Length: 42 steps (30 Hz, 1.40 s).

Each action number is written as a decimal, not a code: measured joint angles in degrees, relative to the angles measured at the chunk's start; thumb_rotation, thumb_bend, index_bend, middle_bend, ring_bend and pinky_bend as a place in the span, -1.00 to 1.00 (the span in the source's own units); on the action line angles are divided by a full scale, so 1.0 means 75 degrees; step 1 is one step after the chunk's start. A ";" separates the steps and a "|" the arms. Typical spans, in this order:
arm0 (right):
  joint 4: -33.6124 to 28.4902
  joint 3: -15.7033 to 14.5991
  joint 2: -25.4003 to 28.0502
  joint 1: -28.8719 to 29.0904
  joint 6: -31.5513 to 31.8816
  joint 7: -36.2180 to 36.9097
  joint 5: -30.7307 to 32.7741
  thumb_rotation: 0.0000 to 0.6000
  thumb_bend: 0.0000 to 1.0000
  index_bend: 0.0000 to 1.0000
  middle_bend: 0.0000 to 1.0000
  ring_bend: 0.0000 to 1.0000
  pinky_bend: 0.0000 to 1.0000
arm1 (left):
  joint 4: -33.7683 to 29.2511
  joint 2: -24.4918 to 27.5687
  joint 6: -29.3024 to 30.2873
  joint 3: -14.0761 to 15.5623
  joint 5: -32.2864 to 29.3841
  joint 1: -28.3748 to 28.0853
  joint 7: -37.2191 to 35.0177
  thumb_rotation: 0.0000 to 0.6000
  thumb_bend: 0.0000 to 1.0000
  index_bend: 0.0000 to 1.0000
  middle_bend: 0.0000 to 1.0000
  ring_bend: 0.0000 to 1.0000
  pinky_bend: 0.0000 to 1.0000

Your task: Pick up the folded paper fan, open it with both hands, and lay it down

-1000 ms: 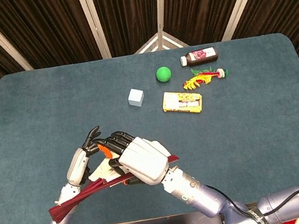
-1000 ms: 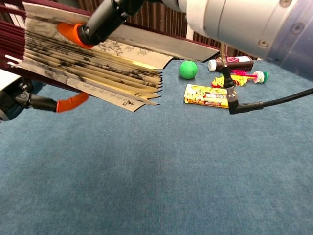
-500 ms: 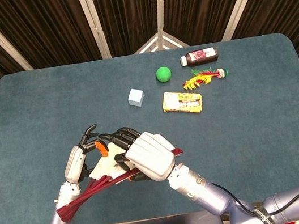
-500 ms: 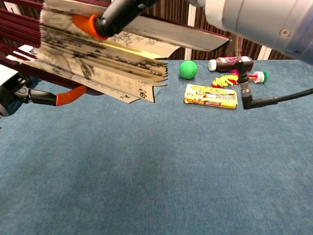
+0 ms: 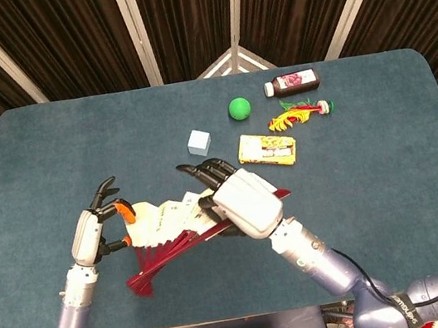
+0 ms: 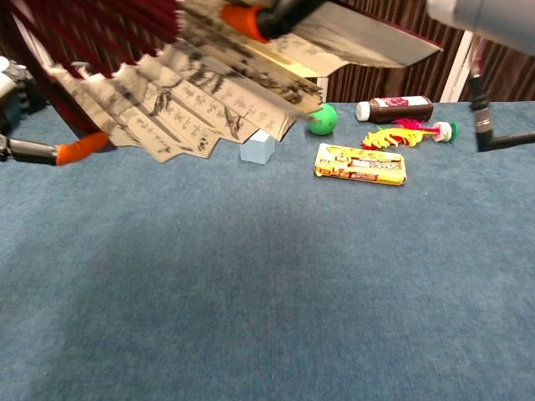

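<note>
a dark-curtained backdrop is seen behind a teal-covered surface [image 5: 48, 150], on whose far right part a green ball [image 5: 239, 108], a pale blue cube [image 5: 199, 142], a yellow packet [image 5: 267, 147], a small bottle [image 5: 292, 82] and a bright feathery toy [image 5: 299, 112] are laid, well apart from the work. the paper fan [image 5: 166, 223] is held above the near left part of the surface, partly spread, with its dark red ribs gathered at a pivot toward the robot. one outer edge is held by the left hand [image 5: 96, 235], whose orange-tipped fingers [image 5: 123, 214] appear pinched on the paper; the opposite guard stick is held under the right hand [image 5: 242, 202], whose outer fingers are stretched out past it. the step in hand is judged to be the spreading. it would best be done by the two hands being drawn apart in an arc about the pivot, with the leaf kept level and the pinch kept light so that the folds are not torn, before the fan is lowered flat. the exact contact under the right hand is hidden by its back, and in the chest view both hands are largely cut off, so the left grip can only be judged probable.
</note>
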 measured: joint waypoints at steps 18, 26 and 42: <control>0.1178 -0.0012 0.0350 -0.0367 0.0281 0.0697 -0.0275 1.00 -0.06 0.93 -0.69 -0.58 -0.60 | 0.2088 -0.0569 0.1338 -0.0247 0.0277 -0.0175 0.0396 1.00 -0.06 0.40 0.00 -0.84 -0.53; 0.1826 -0.0190 0.0256 -0.0472 0.0315 0.0765 -0.0409 1.00 -0.06 0.93 -0.69 -0.58 -0.60 | 0.3142 -0.0931 0.2000 -0.0276 0.0488 -0.0443 0.0806 1.00 -0.06 0.39 -0.02 -0.84 -0.53; 0.2861 -0.0238 0.0047 -0.0735 0.0471 0.1038 -0.0278 1.00 -0.06 0.94 -0.69 -0.58 -0.60 | 0.3972 -0.1283 0.2202 -0.0014 0.0420 -0.0563 0.1083 1.00 -0.06 0.39 -0.01 -0.84 -0.54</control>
